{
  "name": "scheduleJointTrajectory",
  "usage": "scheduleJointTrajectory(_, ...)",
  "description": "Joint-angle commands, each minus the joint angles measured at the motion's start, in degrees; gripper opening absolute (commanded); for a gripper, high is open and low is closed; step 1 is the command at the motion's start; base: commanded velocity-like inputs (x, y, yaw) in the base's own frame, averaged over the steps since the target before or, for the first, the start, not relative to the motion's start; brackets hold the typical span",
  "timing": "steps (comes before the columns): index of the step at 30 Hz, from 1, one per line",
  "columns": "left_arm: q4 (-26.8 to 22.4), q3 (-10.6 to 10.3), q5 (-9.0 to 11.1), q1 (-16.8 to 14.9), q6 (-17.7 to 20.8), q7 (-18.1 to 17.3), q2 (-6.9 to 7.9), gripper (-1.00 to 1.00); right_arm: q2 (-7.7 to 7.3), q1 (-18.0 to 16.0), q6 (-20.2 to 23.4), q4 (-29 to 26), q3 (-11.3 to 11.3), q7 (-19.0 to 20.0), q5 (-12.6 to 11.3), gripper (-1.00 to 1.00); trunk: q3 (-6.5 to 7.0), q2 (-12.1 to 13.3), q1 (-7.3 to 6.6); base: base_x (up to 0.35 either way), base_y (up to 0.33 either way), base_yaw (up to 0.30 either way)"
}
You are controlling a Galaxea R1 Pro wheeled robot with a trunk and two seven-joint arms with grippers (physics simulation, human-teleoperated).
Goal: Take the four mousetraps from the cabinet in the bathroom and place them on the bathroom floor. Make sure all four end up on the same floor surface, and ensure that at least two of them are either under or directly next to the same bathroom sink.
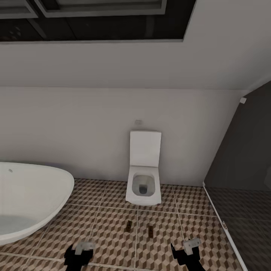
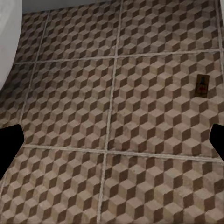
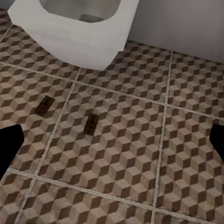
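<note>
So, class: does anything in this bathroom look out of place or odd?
Yes. Two tiny flat dark brown wooden mousetraps lie on the cube-patterned tiled floor in front of the white square toilet, near no sink. Nothing looks spilled or broken.

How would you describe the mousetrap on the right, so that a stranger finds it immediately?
Start at the white toilet against the back wall and look down at the patterned floor in front of it. Two small dark mousetraps lie there, apart, either side of a grout line. The right mousetrap sits slightly nearer the robot than the left mousetrap.
</note>
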Motion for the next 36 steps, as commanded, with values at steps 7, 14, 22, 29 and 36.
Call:
scheduleJointTrajectory(7,0.23,-0.48,0.60,0.89,-1.18,1.51,-0.11,1.00,0.03,-0.04,-0.10,0.03,0.54,-0.14,-0.48,1.00,-0.12,-0.12,0.04,0.000,0.000,0.000)
scheduleJointTrajectory(14,0.07,-0.46,1.16,1.16,-1.45,1.92,-0.20,1.00,0.08,-0.04,0.00,0.03,0.57,-0.28,-0.50,1.00,-0.12,-0.12,0.04,0.000,0.000,0.000)
scheduleJointTrajectory(22,0.00,-0.45,1.56,1.20,-1.33,1.68,-0.63,1.00,0.20,-0.04,0.14,-0.04,0.55,-0.62,-0.48,1.00,-0.12,-0.12,0.04,0.000,0.000,0.000)
scheduleJointTrajectory(29,0.00,-0.44,1.59,1.22,-1.26,1.56,-0.60,1.00,0.50,-0.04,0.19,-0.05,0.55,-0.62,-0.49,1.00,-0.12,-0.12,0.04,0.000,0.000,-0.009)
scheduleJointTrajectory(36,0.00,-0.38,1.65,1.22,-1.25,1.54,-0.36,1.00,0.59,-0.04,0.20,-0.03,0.51,-0.61,-0.49,1.00,-0.01,-0.12,0.04,0.000,0.000,-0.162)
